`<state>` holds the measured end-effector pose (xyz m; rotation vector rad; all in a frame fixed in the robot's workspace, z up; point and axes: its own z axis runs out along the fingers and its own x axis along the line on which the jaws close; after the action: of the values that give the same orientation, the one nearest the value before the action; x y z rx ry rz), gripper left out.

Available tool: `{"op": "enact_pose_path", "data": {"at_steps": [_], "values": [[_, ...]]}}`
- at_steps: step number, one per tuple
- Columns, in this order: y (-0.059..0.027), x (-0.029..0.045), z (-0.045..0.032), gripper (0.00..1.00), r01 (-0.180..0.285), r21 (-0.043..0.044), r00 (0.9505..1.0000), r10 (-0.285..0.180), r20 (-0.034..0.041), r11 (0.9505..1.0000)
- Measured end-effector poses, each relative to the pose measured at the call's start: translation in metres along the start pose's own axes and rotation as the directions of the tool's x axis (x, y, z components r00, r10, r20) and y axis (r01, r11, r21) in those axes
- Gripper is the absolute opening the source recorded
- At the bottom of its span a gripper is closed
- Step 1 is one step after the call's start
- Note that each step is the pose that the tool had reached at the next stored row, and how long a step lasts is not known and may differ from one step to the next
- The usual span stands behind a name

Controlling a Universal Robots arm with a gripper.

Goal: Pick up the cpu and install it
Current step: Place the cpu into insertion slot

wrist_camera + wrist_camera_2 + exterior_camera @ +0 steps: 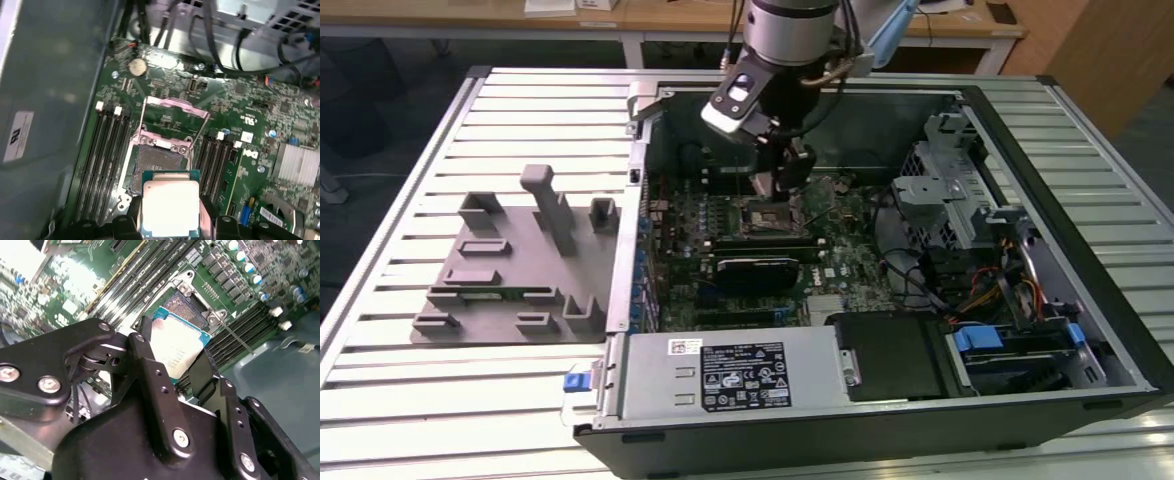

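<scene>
The cpu (170, 205), a flat square chip with a silvery top plate, is held by its edges between my black fingers (126, 224). In the second wrist view the cpu (178, 342) hangs just above the open motherboard socket (178, 305), held nearly level. My gripper (175, 357) is shut on it. In the exterior view my gripper (778, 183) reaches down into the open computer case, right over the socket (767, 216). In the first wrist view the bare socket (152, 162) lies beside the chip, with its metal load plate (175, 106) swung up.
Memory slots (102, 160) flank the socket on both sides. A black block (755, 266) sits near the socket, a power supply (727, 375) at the case's front, and a drive cage (958, 195) with cables on the exterior view's right. A grey holder tray (507, 265) lies outside the case.
</scene>
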<state>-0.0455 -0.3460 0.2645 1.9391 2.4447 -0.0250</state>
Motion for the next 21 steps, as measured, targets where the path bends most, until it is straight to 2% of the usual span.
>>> {"op": "enact_pose_path", "data": {"at_steps": [5,12,17,21], "values": [[0.0,0.0,0.001,0.54,-0.09,0.0024,0.996,0.09,0.0003,0.996],[0.0,0.0001,0.0015,0.54,-0.113,0.0028,0.9936,0.113,0.0,0.9936],[0.0,0.0001,0.0032,0.54,-0.193,0.0049,0.9813,0.193,0.0005,0.9813],[0.0,0.0001,0.0057,0.54,-0.232,0.0035,0.9727,0.232,0.0008,0.9726]]}}
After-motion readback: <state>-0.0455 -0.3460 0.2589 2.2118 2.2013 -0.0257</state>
